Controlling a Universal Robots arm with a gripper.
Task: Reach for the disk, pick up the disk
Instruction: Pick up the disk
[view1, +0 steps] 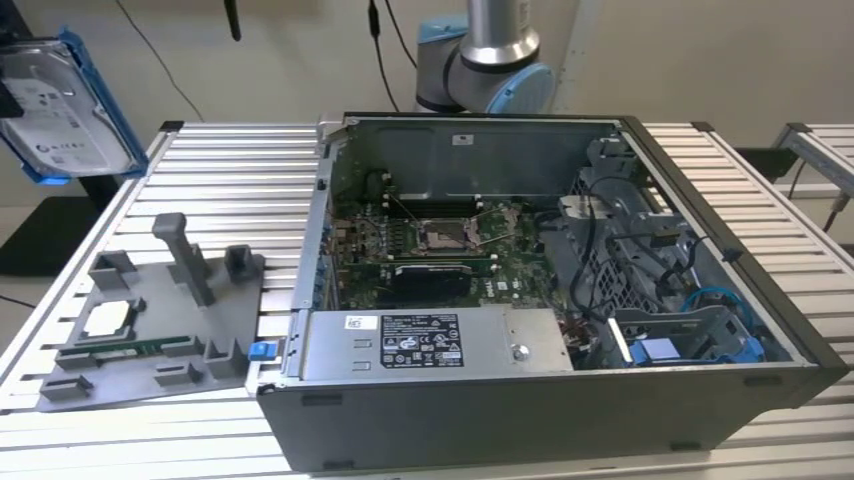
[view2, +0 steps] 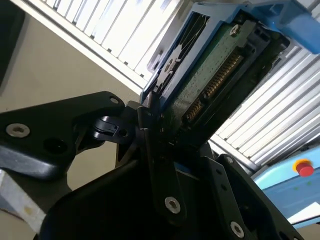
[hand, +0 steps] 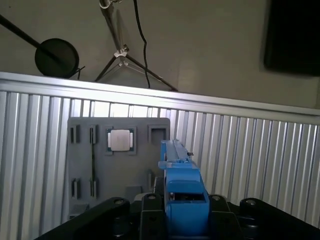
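Disk (view1: 60, 105): one silver hard drive with a white label and blue rails, high at the exterior view's left, raised clear of the slatted table (view1: 227, 170) and touching nothing below it. In both wrist views it stands in the claw: the gripper (hand: 182, 200) is closed on one end of the drive, a black finger (view2: 150, 130) on either side. The first wrist view shows a blue rail edge-on. The second wrist view shows the green circuit board (view2: 215, 70) on its underside.

Handling, as a judgement: treat the drive as stiff, dense and heavy for its size, with smooth metal faces that may slip. It is likely sensitive to knocks, and the bare board and its connector contacts are the weakest part. You would do best to hold it by the rails or the metal body, not the board. Held at one end, its free end may lever against the fingers.

Count, from the exterior view's left to its right:
- One grey fixture tray (view1: 147, 320), carrying one square processor chip (view1: 107, 318) and one memory stick (view1: 134, 348).
- One open computer case (view1: 441, 440).
- Inside the case, one motherboard (view1: 427, 240) and one labelled power supply (view1: 427, 345).
- One robot arm (view1: 487, 50), behind the case.
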